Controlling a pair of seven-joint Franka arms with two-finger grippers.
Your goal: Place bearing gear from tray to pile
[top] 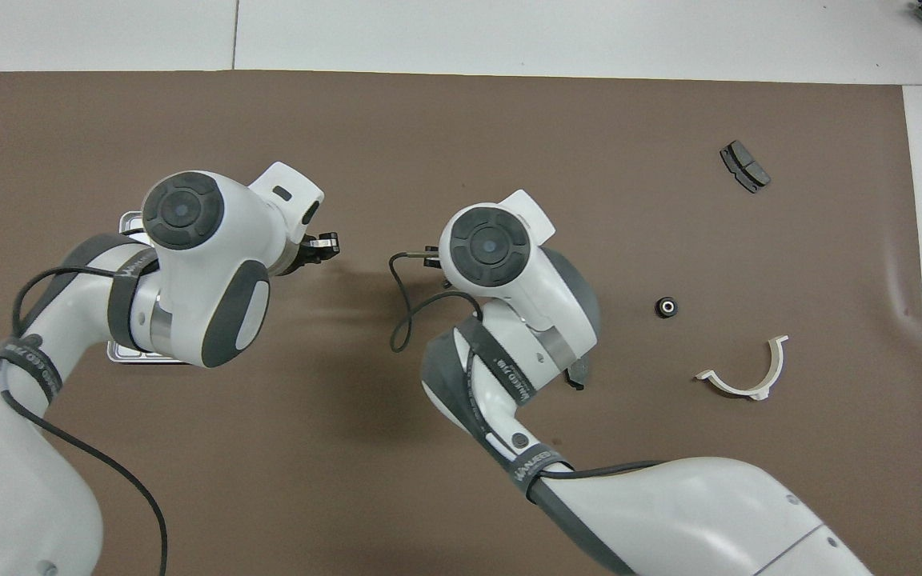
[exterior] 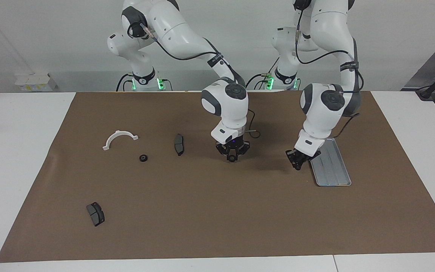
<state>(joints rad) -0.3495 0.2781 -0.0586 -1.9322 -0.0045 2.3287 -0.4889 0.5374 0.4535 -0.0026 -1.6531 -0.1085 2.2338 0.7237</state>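
The bearing gear (exterior: 143, 158), a small black ring, lies on the brown mat between the white half-ring bracket (exterior: 119, 138) and a dark brake pad (exterior: 179, 144); it also shows in the overhead view (top: 667, 306). A second brake pad (exterior: 95, 214) lies farther from the robots. The silver ridged tray (exterior: 332, 168) holds nothing that I can see. My right gripper (exterior: 232, 156) hangs low over the mat between the brake pad and the tray. My left gripper (exterior: 298, 164) hangs low beside the tray's edge.
The brown mat (exterior: 217, 219) covers most of the white table. In the overhead view my left arm hides most of the tray (top: 131, 218), and my right arm hides most of the nearer brake pad (top: 578, 373). The bracket (top: 749, 376) and the other pad (top: 745, 166) show there.
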